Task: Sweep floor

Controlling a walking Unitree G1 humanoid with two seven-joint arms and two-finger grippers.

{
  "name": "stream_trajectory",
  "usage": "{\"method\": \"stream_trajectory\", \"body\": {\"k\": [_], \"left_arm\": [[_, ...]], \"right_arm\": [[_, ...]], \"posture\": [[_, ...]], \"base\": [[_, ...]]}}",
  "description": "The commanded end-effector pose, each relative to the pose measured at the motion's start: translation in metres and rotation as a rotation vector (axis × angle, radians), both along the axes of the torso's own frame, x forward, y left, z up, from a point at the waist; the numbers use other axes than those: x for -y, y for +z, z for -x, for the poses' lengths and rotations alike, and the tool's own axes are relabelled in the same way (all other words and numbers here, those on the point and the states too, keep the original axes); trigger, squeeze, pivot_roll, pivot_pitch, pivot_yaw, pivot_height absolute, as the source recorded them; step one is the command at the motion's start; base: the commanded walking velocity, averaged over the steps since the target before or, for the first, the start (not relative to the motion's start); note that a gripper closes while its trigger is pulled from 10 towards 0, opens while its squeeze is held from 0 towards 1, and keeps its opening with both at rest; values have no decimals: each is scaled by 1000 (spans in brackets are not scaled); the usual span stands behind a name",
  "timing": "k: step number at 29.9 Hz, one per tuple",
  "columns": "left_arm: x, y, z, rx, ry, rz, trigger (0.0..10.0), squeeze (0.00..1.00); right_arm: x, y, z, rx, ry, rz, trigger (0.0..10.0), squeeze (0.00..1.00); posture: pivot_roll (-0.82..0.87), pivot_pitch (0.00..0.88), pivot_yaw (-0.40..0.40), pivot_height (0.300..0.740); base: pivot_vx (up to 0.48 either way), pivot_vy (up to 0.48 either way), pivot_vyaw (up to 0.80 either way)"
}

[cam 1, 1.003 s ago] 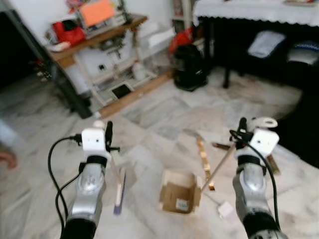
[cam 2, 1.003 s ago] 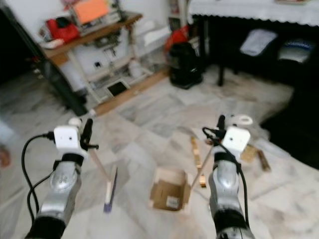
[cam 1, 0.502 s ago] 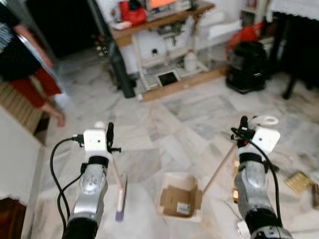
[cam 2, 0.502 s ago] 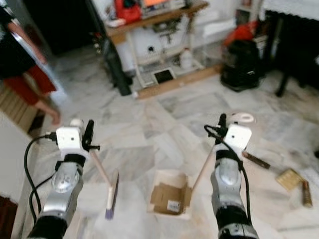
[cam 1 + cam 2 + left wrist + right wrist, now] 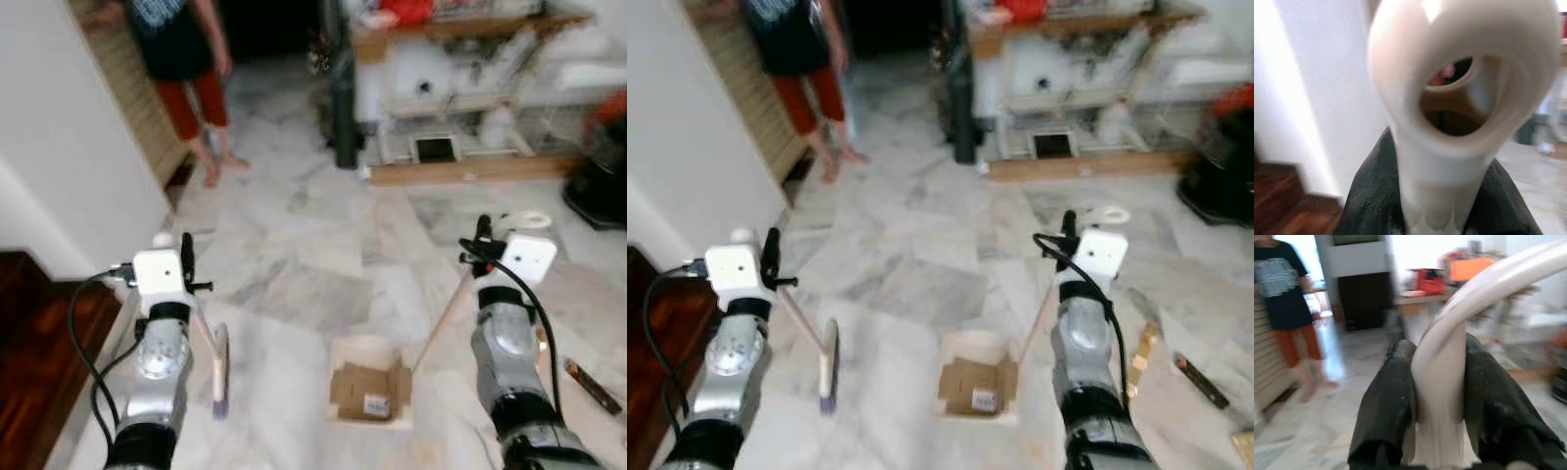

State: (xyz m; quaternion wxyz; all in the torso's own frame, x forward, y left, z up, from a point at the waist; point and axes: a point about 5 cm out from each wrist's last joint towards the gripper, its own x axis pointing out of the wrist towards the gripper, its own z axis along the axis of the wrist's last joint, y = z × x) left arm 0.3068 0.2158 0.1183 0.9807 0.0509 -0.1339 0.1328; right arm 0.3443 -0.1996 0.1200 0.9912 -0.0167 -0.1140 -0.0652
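Note:
My left gripper is shut on the wooden handle of a small brush, whose head hangs just above the marble floor. In the left wrist view the handle's white loop end sits clamped between the black fingers. My right gripper is shut on the stick handle of a dustpan with cardboard in it, which rests on the floor between my arms. That handle's white loop is squeezed between the right fingers.
A person stands barefoot at the far left by a white wall. Dark wooden flooring lies at lower left. A cluttered table and a black appliance stand at the back right. Gold and dark strips litter the floor at right.
The whole picture has swung to the left: the wall, wooden floor and person have come into view and the table slid right. Both grippers keep their hold unchanged.

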Motion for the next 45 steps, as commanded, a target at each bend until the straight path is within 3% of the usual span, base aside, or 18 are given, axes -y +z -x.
{"method": "stream_trajectory", "body": {"k": [1,10,13,15,21,28,37,45], "left_arm": [[-6,10,2,64,29,-14,10000,0],[-16,-5,20,45,87,-8,10000,0],[-23,-2,25,50,106,-27,10000,0],[-33,-3,36,54,139,-45,10000,0],[-43,2,50,79,195,-70,10000,0],[-39,7,62,89,205,-108,10000,0],[-24,-3,55,37,114,-93,10000,0],[-28,4,48,57,143,-92,10000,0]], "right_arm": [[1,12,-6,37,8,-9,10000,0],[-3,11,-8,24,54,10,10000,0],[-13,7,-8,6,86,0,10000,0],[-26,-3,-5,-18,140,-11,10000,0],[-43,-10,-4,-53,225,-2,10000,0],[-37,-6,-12,-76,226,1,10000,0],[-14,-2,-9,-40,132,1,10000,0],[-22,-5,-9,-52,156,-13,10000,0]], "posture": [[-6,0,41,740],[15,0,-5,740],[44,0,-23,740],[91,0,-51,740],[171,0,-103,740],[267,0,-92,740],[191,0,-20,740],[188,0,-74,740]], "base": [[0,0,800],[0,0,800],[0,0,800],[0,0,800],[0,0,709],[0,0,0],[0,0,193],[0,0,718]]}}
